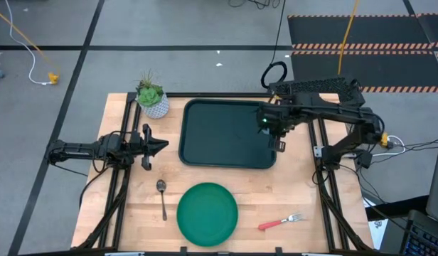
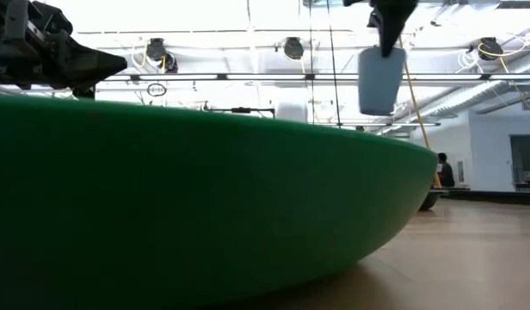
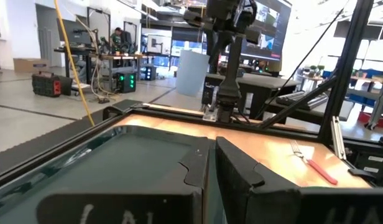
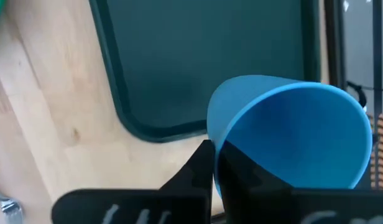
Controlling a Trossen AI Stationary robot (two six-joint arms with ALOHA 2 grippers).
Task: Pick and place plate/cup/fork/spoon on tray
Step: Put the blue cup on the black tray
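While the right gripper (image 1: pixel 277 132) pinches the cup (image 4: pixel 291 134) by its rim, aloft, the tray (image 1: pixel 205 131) lies directly below; left gripper (image 1: pixel 153 146) waits shut, beside the tray.

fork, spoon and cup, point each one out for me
fork (image 1: pixel 281 222), high view, on its red handle
spoon (image 1: pixel 163 199), high view, middle of its metal handle
cup (image 4: pixel 291 134), right wrist view, inside of its blue wall
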